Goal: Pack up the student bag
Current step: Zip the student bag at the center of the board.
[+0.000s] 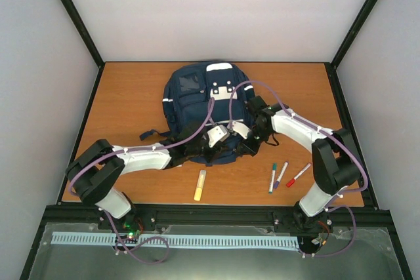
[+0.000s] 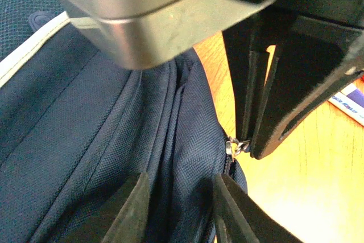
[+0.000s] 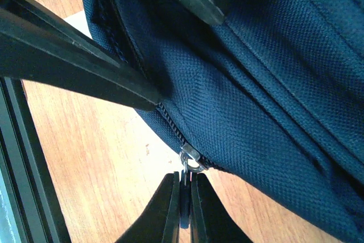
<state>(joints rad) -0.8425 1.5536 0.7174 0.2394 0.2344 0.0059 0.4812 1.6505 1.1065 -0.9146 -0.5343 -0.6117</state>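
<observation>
Right jaws pinch zipper pull [image 3: 189,162]; one student bag [image 3: 256,83], one highlighter [image 1: 199,185], three markers [image 1: 272,176] [image 1: 281,174] [image 1: 298,175].

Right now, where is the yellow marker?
In the top view, the yellow marker lies on the table between the student bag and the near edge, left of three pens.

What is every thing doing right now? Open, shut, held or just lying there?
student bag, lying flat on the table, front side up.
zipper pull, pinched by the right gripper.
right gripper, shut on the zipper pull.
left gripper, fingers either side of a bag fold; grip unclear.
yellow highlighter, lying loose on the table.
three markers, lying loose on the table.
</observation>
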